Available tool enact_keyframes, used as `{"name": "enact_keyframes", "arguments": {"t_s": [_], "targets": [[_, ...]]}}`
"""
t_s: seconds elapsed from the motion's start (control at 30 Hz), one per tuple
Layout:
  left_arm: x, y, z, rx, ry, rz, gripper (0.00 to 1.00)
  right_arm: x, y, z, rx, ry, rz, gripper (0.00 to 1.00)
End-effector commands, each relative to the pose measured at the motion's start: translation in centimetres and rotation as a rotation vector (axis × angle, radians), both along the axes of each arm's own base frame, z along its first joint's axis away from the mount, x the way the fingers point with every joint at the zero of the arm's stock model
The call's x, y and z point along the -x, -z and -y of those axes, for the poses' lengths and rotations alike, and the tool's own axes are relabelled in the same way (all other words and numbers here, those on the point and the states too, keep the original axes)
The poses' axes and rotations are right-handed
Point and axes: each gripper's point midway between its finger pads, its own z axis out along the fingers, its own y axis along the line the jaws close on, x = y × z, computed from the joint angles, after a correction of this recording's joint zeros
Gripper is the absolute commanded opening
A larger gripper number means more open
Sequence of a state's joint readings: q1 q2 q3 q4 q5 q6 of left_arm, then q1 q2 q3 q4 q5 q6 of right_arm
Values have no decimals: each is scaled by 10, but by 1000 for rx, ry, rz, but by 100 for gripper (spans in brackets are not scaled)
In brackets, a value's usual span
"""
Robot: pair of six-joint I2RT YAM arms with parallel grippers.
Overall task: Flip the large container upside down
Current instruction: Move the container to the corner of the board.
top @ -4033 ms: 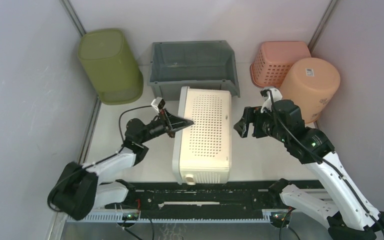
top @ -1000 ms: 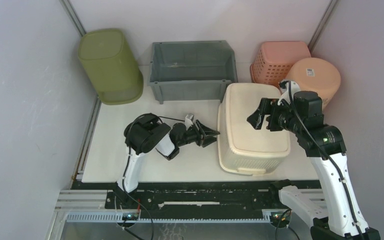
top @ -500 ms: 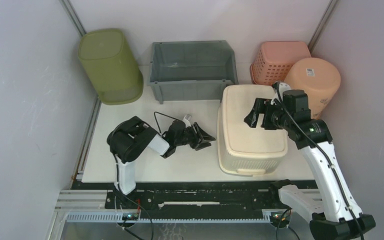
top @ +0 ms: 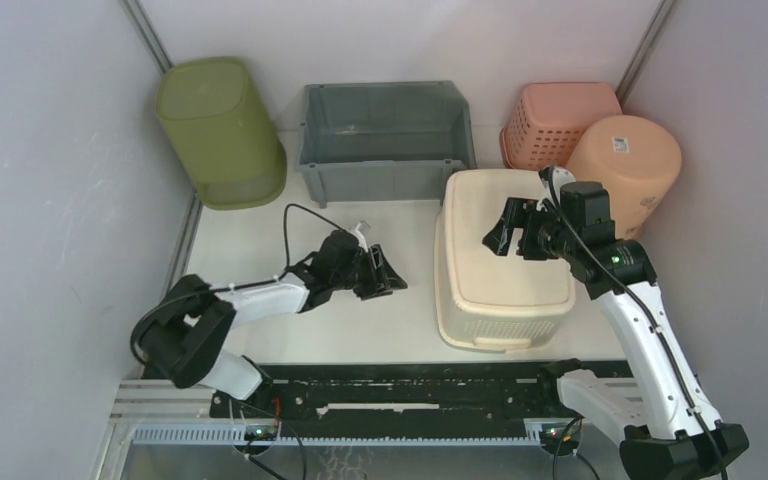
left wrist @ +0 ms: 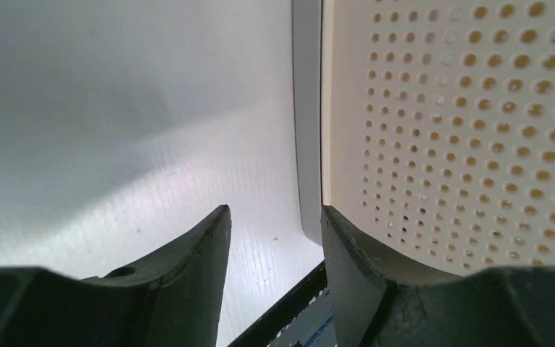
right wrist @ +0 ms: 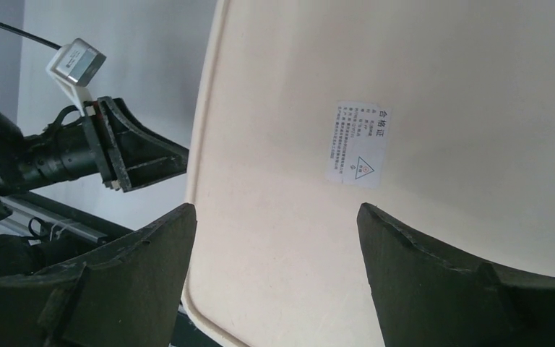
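Left arm (top: 260,295) has swung its elbow out to the left since half a second ago, and the left gripper (top: 392,275) has backed slightly off. Its jaws are partway apart with nothing between them, aimed at the holed side wall of the large container (top: 505,290), not touching it. The container sits right of centre, rim down, solid base up, with a sticker (right wrist: 358,144) on the base. Right gripper (top: 495,232) hovers over the base, jaws wide apart, empty. Behind are a grey bin (top: 380,182), a green bin (top: 220,130) far left, and a pink basket (top: 550,125) and orange bucket (top: 625,165) far right.
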State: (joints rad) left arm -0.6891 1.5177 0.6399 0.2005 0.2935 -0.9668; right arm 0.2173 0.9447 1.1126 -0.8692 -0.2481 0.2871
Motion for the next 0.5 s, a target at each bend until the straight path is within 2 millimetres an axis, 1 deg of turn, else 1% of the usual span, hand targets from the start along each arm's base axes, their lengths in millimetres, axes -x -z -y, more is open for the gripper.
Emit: {"name": "enact_keyframes", "arguments": {"t_s": [0.0,0.17,0.23,0.27,0.37,0.43,0.47], "targets": [[1,-23,-20,-71,15,77,54,-7,-13,-13,-37,-25,63,90],[-3,-51,-39,-62,-8,126,54,-7,-10,-19,-20,-31,58,89],[-3,-60,-47,-58,-20,142,54,-9,-8,-17,-11,-14,52,89],[-3,-66,-50,-55,-25,153,54,-12,-5,-12,6,11,46,90],[0,-79,-59,-56,-40,184,54,-24,2,16,80,149,33,90],[2,-88,-63,-51,-44,199,54,-32,8,26,106,198,13,90],[3,-92,-65,-49,-45,205,54,-35,11,35,149,239,-3,90]]}}
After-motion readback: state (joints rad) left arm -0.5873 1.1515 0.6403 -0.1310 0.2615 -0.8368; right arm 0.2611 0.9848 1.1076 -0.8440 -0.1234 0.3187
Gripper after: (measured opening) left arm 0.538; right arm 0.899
